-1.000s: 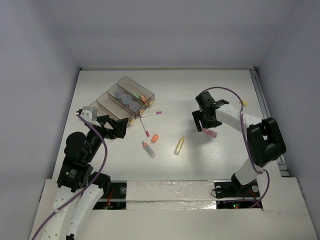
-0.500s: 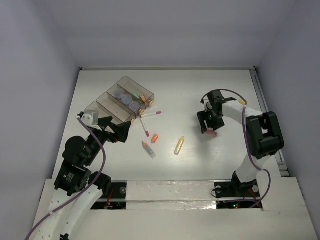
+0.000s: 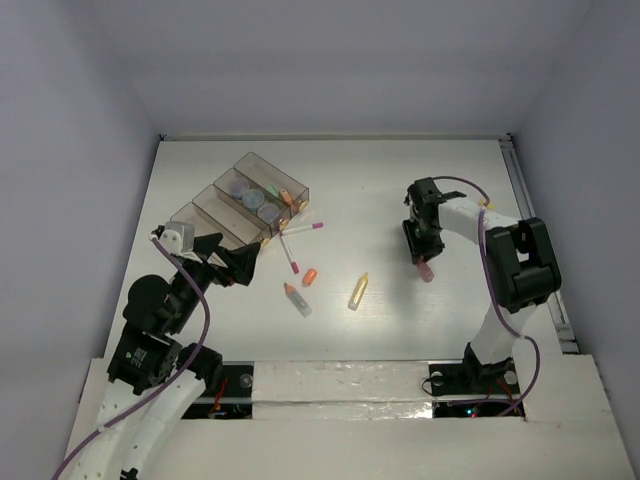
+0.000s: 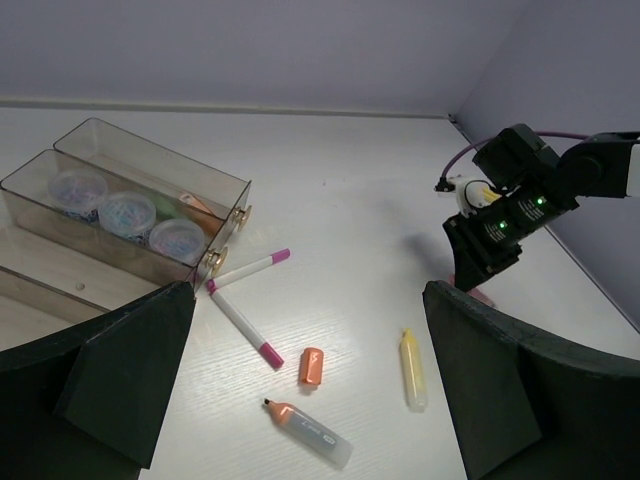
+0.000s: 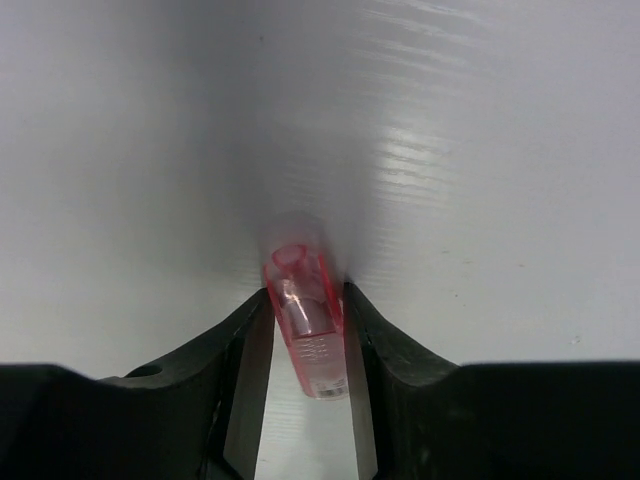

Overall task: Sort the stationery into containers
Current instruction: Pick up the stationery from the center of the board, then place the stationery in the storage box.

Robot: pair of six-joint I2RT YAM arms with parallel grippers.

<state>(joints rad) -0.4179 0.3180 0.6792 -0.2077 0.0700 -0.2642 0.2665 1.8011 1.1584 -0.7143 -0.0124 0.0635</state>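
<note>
A pink stick point(image 5: 308, 335) lies on the white table with my right gripper point(image 5: 306, 296) shut on it, both fingers point(image 5: 250, 340) pressing its sides. From above, that gripper point(image 3: 420, 250) points down at the right of the table, and the pink stick point(image 3: 426, 268) pokes out below it. My left gripper point(image 4: 308, 300) hangs open near the containers point(image 3: 240, 205), holding nothing. Ahead of it lie two white pens point(image 4: 243, 327), an orange cap point(image 4: 311, 366), an uncapped orange stick point(image 4: 310, 434) and a yellow stick point(image 4: 412, 370). Three rolls point(image 4: 127, 212) sit in one compartment.
The containers point(image 4: 150, 165) stand at the table's left, holding an orange and a green stick in the far compartment. A rail point(image 3: 540, 240) runs along the table's right edge. Walls close in the back and both sides.
My right gripper has dropped onto the pink stick and closed its fingers around it. The left arm has shifted only slightly.
</note>
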